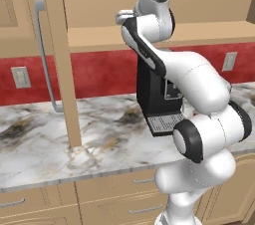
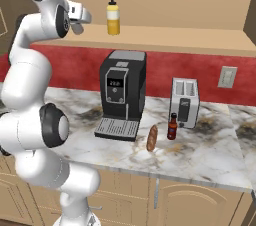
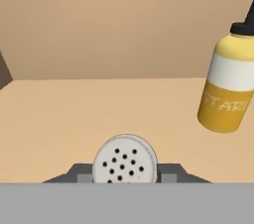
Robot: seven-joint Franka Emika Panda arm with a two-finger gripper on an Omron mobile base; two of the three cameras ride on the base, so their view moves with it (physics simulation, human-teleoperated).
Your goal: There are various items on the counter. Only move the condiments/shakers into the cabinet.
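STEP: placing grey shaker on cabinet shelf | END EFFECTOR: closed around the shaker | yellow squeeze bottle on shelf at 2 o'clock | NEXT: lower, release, retract; dark red sauce bottle remains on counter

**Count from my station**

I count one yellow squeeze bottle, one grey shaker, one dark red sauce bottle, one brown baguette, one coffee machine, one toaster, two wall outlets.
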